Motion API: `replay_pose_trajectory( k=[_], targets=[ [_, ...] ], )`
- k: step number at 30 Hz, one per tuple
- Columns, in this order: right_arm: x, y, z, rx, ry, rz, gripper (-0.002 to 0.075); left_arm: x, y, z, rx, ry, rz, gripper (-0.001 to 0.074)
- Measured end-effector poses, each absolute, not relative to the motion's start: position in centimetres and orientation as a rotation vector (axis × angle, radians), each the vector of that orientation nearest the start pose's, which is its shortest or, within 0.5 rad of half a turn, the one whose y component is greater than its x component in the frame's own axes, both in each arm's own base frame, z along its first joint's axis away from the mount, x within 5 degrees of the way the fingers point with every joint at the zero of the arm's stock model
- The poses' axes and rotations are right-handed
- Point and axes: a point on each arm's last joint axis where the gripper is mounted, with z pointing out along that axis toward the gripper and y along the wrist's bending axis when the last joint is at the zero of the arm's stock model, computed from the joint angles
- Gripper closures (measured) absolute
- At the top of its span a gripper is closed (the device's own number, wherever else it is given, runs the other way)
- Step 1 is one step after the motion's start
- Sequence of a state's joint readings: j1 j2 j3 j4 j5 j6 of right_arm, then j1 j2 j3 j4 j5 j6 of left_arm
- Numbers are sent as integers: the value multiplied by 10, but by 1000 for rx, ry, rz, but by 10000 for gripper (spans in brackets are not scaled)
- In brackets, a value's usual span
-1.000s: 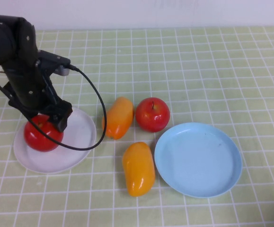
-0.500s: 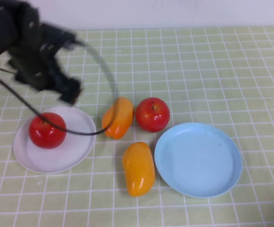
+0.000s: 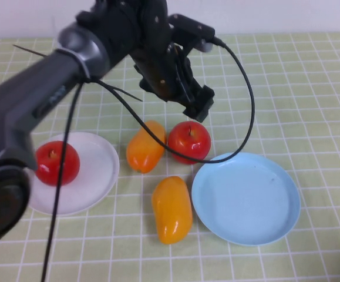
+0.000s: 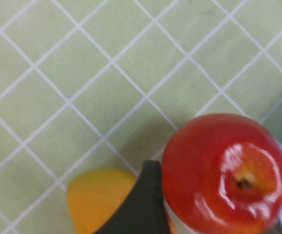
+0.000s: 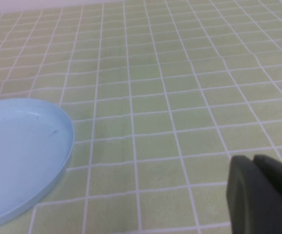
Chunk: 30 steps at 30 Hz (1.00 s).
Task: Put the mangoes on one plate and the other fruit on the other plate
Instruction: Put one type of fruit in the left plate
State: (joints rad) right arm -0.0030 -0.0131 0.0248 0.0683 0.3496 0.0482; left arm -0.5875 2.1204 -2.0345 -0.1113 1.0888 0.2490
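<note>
One red apple lies on the white plate at the left. The second apple sits on the cloth between a mango and the light blue plate, which holds nothing. Another mango lies in front, beside the blue plate. My left gripper hangs open just behind and above the second apple. In the left wrist view that apple fills the space beside one dark finger, with the mango on the finger's other side. My right gripper is shut and holds nothing.
The table wears a green checked cloth. The left arm's black cable loops over the cloth and the rim of the blue plate. In the right wrist view the blue plate lies off to one side of the right gripper.
The left gripper let go of the apple on the white plate, rose, and swung right to hover by the second apple. The fruit and plates stayed put.
</note>
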Motion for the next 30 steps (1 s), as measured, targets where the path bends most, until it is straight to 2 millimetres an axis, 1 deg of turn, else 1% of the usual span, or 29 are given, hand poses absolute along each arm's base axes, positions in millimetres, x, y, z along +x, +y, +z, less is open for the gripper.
replay_pose_trajectory(
  k=[6, 8, 14, 24, 28, 30],
  targets=[
    [53, 2, 174, 90, 1843, 98, 742, 400, -277, 257, 1097, 2491, -234, 66],
    [53, 2, 174, 90, 1843, 98, 742, 403, -278, 251, 1109, 2476, -221, 66],
    [53, 2, 174, 90, 1843, 98, 743, 407, -280, 243, 1116, 2472, -207, 66],
    [53, 2, 174, 90, 1843, 98, 743, 407, -289, 233, 1088, 2489, -311, 66],
    [53, 2, 174, 90, 1843, 98, 743, 407, -289, 224, 1105, 2520, -306, 66],
    [53, 2, 174, 90, 1843, 98, 743, 407, -289, 223, 1109, 2527, -305, 66]
  ],
)
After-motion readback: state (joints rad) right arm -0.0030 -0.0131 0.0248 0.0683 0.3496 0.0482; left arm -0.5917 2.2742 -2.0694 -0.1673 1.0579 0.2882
